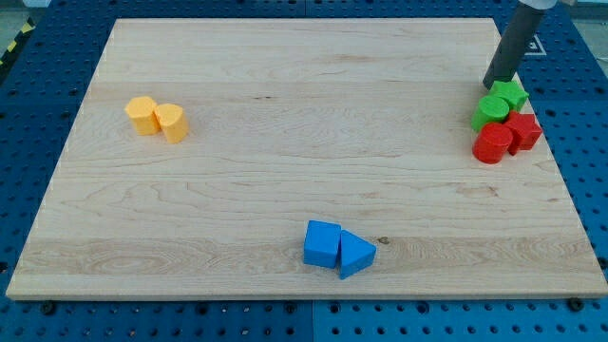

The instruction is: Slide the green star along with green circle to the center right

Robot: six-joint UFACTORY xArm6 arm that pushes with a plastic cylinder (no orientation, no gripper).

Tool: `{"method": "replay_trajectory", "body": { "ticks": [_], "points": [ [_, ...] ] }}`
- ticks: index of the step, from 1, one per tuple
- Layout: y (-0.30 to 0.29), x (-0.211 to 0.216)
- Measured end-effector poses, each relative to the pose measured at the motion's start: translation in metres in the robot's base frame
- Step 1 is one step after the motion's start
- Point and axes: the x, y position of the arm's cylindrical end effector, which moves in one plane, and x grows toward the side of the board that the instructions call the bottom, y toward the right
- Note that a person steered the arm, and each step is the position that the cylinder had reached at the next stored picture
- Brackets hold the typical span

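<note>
No lettering, label, brand mark or number is legible anywhere on the wooden board (304,161), on the coloured blocks it carries, or on the blue perforated table (589,171) around it.

The bench (285,133) is pale, light-brown wood with fine horizontal grain, and it lies on a deep blue perforated base (589,142) dotted with rows of small dark holes. The green star (513,93) and green circle (492,109) are bright green, the red circle (492,144) and red star (523,130) beside them a strong red. The two yellow blocks (157,119) are orange-yellow, the blue cube (322,243) and blue triangle (355,255) mid-blue, and my tip (488,87) ends a dark grey rod.
</note>
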Motion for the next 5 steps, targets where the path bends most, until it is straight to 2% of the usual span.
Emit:
{"method": "replay_trajectory", "body": {
  "ticks": [3,4,5],
  "points": [
    [-0.015,0.023],
    [-0.062,0.023],
    [-0.147,0.044]
  ]
}}
